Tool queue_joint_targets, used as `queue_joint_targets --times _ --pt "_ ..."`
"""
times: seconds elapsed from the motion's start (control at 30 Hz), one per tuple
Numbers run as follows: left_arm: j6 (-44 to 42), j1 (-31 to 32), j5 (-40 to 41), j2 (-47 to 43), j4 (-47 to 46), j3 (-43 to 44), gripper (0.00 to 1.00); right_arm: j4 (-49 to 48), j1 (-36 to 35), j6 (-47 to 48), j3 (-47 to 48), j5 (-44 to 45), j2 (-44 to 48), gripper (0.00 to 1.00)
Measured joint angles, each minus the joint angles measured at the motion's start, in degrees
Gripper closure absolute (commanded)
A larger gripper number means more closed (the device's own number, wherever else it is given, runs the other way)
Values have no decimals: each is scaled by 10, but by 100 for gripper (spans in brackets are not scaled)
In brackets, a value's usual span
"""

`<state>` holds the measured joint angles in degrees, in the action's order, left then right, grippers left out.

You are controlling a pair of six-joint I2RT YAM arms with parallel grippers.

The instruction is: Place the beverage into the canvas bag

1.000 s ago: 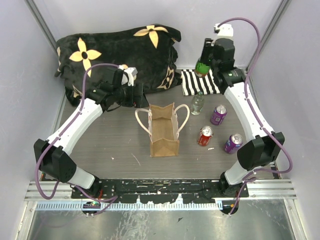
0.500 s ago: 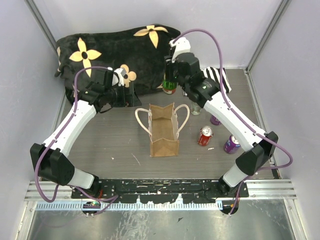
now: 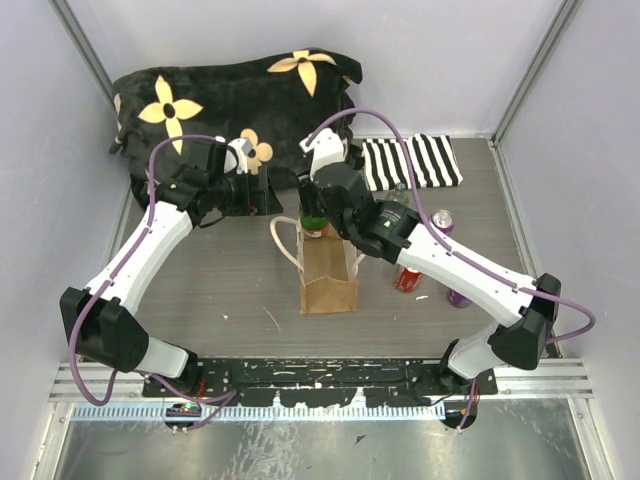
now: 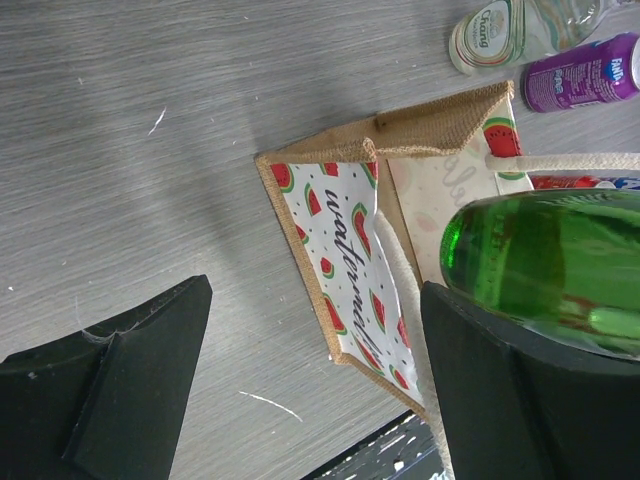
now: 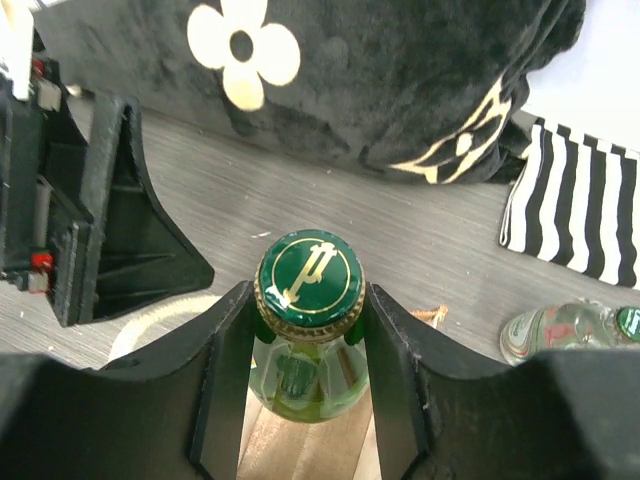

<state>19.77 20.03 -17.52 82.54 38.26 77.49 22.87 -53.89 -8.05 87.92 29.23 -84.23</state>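
Overhead, the canvas bag (image 3: 327, 278) stands upright at the middle of the bench (image 3: 220, 290), its mouth open and its rope handles (image 3: 283, 243) spread to either side. The right fingers (image 3: 318, 205) are clenched on the neck of the green bottle (image 3: 313, 226). The bottle hangs upright at the upper end of the bag's mouth; whether its base sits below the rim cannot be told. The left fingers (image 3: 272, 192) are released and empty, just left of the bottle, above the bag's upper left corner. A black flowered cushion (image 3: 240, 95) fills the upper left and a striped cloth (image 3: 412, 162) lies at upper right. A purple can (image 3: 441, 220) and a red can (image 3: 407, 280) stand right of the bag, partly behind the right arm (image 3: 450, 265).

From the left wrist, the left fingers (image 4: 120, 390) gape wide at the lower corners, holding nothing. The canvas bag (image 4: 345, 260) shows between them, its side printed with watermelon slices. The green bottle (image 4: 545, 260) bulges in at the right edge, against the bag's open end. A clear bottle (image 4: 500, 30) and the purple can (image 4: 585, 70) sit at upper right.

From the right wrist, the right fingers (image 5: 225, 380) press both sides of the bottle's neck just under its green cap (image 5: 310, 272), at lower centre. Brown bag fabric shows beneath. The left fingers (image 5: 110, 220) stand at the left edge and the cushion (image 5: 400, 70) runs across the top. The striped cloth (image 5: 580, 200) is at the right and the clear bottle (image 5: 560, 335) at lower right.
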Motion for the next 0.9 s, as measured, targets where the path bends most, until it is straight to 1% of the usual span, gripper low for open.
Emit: queue_joint_targets --times 0.3,0.67,0.9 --pt "1 0 -6 0 0 0 8 -23 -4 -14 -78 29 4 99" --pt "0 0 -10 0 0 0 8 -112 -4 -29 -194 41 7 99" --pt "0 0 -11 0 0 0 8 -164 -4 -28 -242 54 7 99"
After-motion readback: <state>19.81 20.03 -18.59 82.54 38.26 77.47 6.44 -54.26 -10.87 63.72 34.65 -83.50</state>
